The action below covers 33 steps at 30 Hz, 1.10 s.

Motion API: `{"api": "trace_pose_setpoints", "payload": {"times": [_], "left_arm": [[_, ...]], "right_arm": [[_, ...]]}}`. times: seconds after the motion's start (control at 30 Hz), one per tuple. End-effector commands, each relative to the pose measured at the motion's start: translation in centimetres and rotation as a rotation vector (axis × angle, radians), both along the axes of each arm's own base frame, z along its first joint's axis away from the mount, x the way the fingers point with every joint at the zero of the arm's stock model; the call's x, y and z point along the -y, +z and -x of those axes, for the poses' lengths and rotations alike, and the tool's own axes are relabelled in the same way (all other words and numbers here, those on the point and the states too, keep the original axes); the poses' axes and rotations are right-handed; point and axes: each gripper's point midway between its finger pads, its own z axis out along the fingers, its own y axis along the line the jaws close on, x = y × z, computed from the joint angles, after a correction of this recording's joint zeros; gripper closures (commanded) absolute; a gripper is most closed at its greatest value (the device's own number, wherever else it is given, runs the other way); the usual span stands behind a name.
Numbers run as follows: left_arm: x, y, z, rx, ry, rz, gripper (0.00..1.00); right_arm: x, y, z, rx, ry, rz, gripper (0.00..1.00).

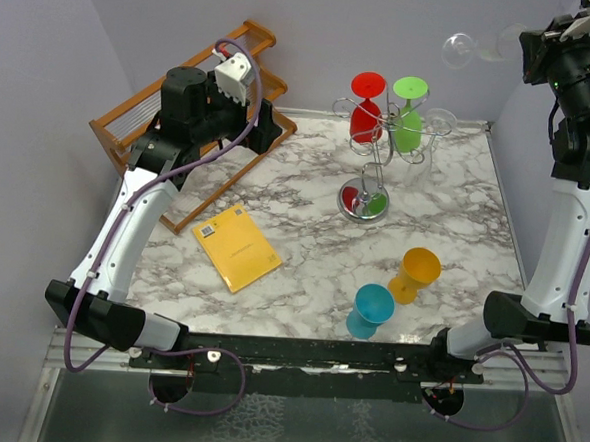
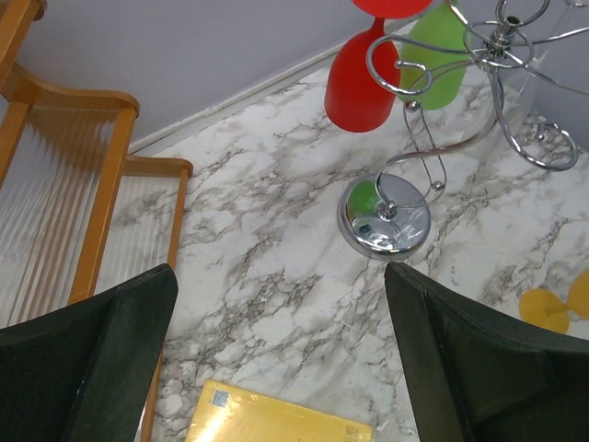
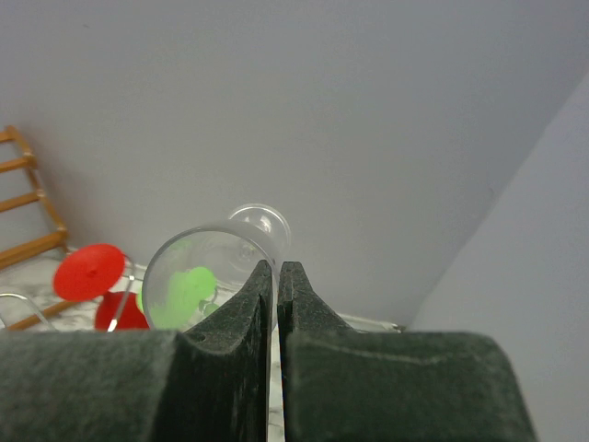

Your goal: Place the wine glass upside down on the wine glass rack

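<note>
White arms (image 1: pixel 140 212) carry black joints and purple cables (image 1: pixel 69 332)

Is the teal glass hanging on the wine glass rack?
No, the teal glass sits on the marble table beside the orange glass, apart from the wine glass rack.

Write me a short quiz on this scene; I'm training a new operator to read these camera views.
1. True or false: the left gripper is open and empty.
2. Which coloured glasses hang upside down on the wire rack? A. red glass and green glass; B. orange and blue; C. orange and red.
3. What does the right gripper hold?
Key: 1 true; 2 A; 3 the clear wine glass.
</note>
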Motion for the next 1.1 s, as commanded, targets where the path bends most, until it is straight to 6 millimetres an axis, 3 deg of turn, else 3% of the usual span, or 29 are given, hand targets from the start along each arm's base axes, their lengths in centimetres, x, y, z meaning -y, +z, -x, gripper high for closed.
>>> {"api": "trace_pose_setpoints", "payload": {"times": [0.0, 0.3, 0.43, 0.57, 0.77, 0.93, 1.07], "left_arm": [[0.1, 3.4, -1.0, 0.065, 0.032, 0.085, 0.02], [4.6, 7.8, -0.3, 0.011, -0.168, 0.352, 0.09], [5.6, 8.6, -0.3, -0.024, -0.211, 0.43, 0.1], [6.4, 8.3, -0.6, -0.07, -0.241, 0.481, 0.11], [7.3, 7.3, -0.9, -0.122, -0.275, 0.519, 0.21], [7.7, 6.5, -1.2, -0.15, -0.273, 0.525, 0.34], [7.4, 5.4, -1.9, -0.175, -0.218, 0.523, 0.39]], "right_arm": [[-4.8, 3.6, 2.5, 0.097, 0.24, -0.06, 0.99], [-11.2, 2.1, 3.9, 0.032, 0.503, -0.119, 0.99], [-13.6, 1.6, 4.6, 0.008, 0.598, -0.139, 0.99], [-15.8, 0.7, 4.9, -0.021, 0.674, -0.146, 0.99], [-17.8, -0.9, 4.8, -0.06, 0.735, -0.139, 0.99], [-18.5, -1.7, 4.8, -0.079, 0.764, -0.14, 0.99], [-18.8, -2.1, 4.9, -0.092, 0.783, -0.146, 0.99]]}}
